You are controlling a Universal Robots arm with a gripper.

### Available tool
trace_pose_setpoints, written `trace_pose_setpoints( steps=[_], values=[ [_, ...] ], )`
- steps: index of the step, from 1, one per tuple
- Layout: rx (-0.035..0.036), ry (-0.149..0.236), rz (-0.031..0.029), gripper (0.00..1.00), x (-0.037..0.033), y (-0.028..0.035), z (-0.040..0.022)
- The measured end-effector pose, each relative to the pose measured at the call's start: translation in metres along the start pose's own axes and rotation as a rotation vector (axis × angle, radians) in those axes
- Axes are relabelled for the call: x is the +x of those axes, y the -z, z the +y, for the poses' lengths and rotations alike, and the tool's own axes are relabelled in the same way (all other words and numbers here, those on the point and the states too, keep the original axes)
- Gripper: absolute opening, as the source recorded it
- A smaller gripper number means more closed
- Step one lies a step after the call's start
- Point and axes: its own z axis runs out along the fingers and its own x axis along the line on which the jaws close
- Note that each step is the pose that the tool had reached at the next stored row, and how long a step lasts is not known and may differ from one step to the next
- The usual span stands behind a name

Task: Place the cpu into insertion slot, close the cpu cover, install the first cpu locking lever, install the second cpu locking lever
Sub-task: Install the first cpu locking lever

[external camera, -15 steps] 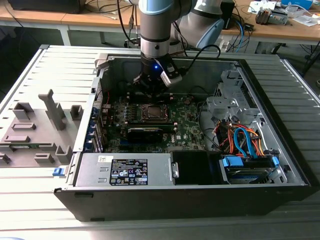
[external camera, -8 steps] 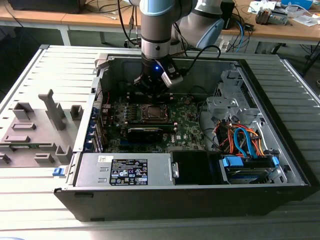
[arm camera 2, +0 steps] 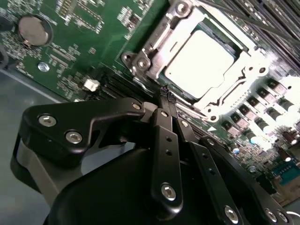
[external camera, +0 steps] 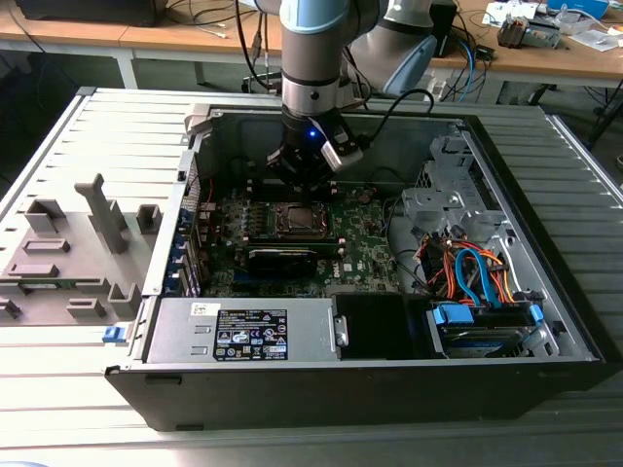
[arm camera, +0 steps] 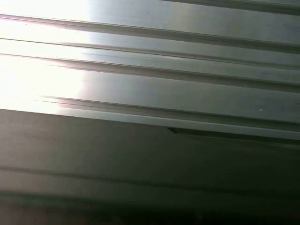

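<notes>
In the second wrist view the cpu point(arm camera 2: 199, 58) lies flat in the insertion slot point(arm camera 2: 220, 101), its silvery face glaring under the light. The cpu cover point(arm camera 2: 154, 47), a silvery metal frame, lies down around the chip. My gripper point(arm camera 2: 165, 95) is shut, its black fingers point(arm camera 2: 161, 136) pressed together, and their tips reach the socket's near edge with nothing visible between them. In the exterior view the gripper point(external camera: 300, 187) hangs straight down over the insertion slot point(external camera: 297, 220) inside the open computer case.
The green motherboard point(arm camera 2: 84, 37) carries a coin battery point(arm camera 2: 33, 29). A long black card point(external camera: 292, 258) lies just in front of the socket. A power supply point(external camera: 243, 331) sits at the case front, cables and a drive cage point(external camera: 477, 277) at the exterior view's right, grey fixtures point(external camera: 68, 253) on the table at its left.
</notes>
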Motion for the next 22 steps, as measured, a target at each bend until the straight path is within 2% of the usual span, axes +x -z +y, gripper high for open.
trace_pose_setpoints(
  steps=[15, 22],
  values=[
    [-0.0002, 0.005, -0.0005, 0.11, -0.0073, -0.0026, -0.0004],
    [0.0032, 0.005, -0.0022, 0.11, -0.0076, 0.0144, 0.0008]
  ],
)
